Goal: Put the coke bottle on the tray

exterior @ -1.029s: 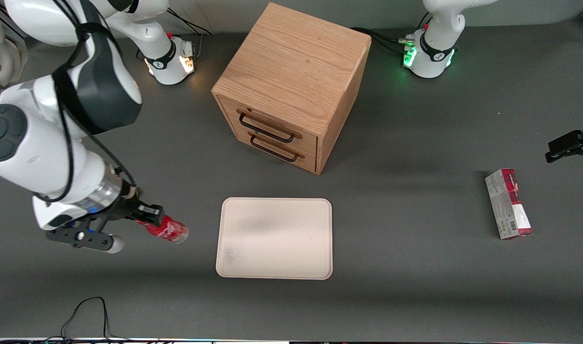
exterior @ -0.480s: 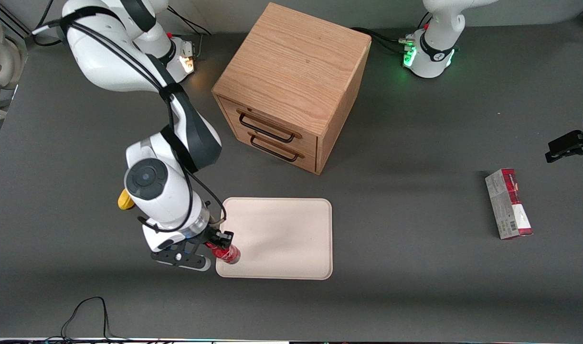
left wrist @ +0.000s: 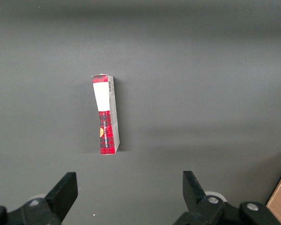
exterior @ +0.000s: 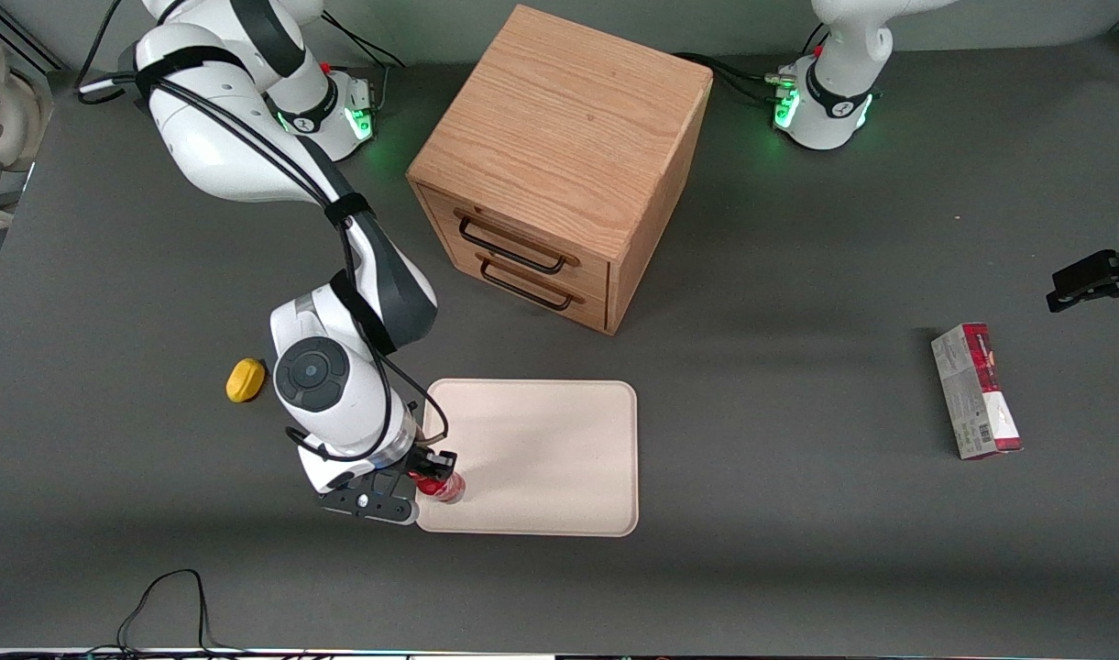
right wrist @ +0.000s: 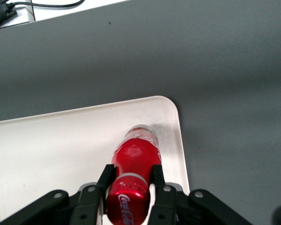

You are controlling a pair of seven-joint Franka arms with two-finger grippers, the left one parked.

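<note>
Jaws (right wrist: 129, 183) clamp coke bottle (right wrist: 133, 176) over tray (right wrist: 47, 145) corner.

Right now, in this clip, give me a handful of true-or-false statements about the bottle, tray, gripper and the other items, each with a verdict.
1. The gripper is shut on the coke bottle. True.
2. The coke bottle is over a corner of the tray. True.
3. The top drawer of the wooden cabinet is pulled open. False: both drawers are shut.
4. The red-and-grey carton lies on the tray. False: it lies on the table toward the parked arm's end.
5. A small yellow object sits on the table beside the working arm. True.
6. The tray holds several other items. False: only the bottle is over it.
</note>
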